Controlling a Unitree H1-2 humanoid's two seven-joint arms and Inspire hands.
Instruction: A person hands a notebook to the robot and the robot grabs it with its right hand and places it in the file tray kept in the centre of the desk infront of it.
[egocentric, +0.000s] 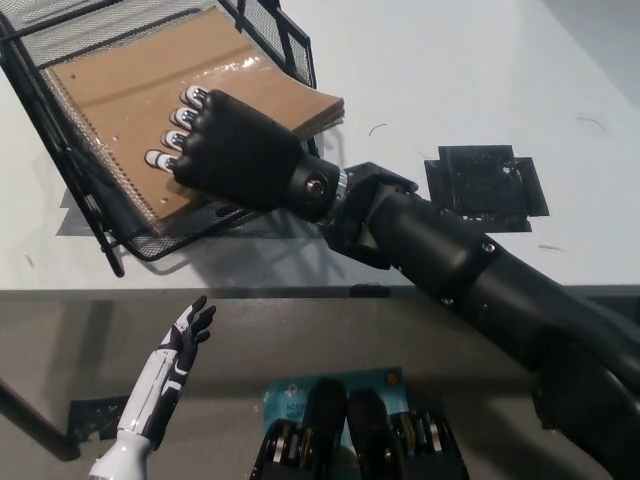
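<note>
Your left hand (172, 362) idles low beside the desk (450, 70), fingers apart and empty, since this job isn't its own. The notebook (140, 90) lies mostly inside the tray (60, 150), one corner overhanging, and your closed right hand (235, 150) is pushing it further in.

You can read nothing here: the teal label (335, 385) at the bottom edge carries print too blurred to decipher.
</note>
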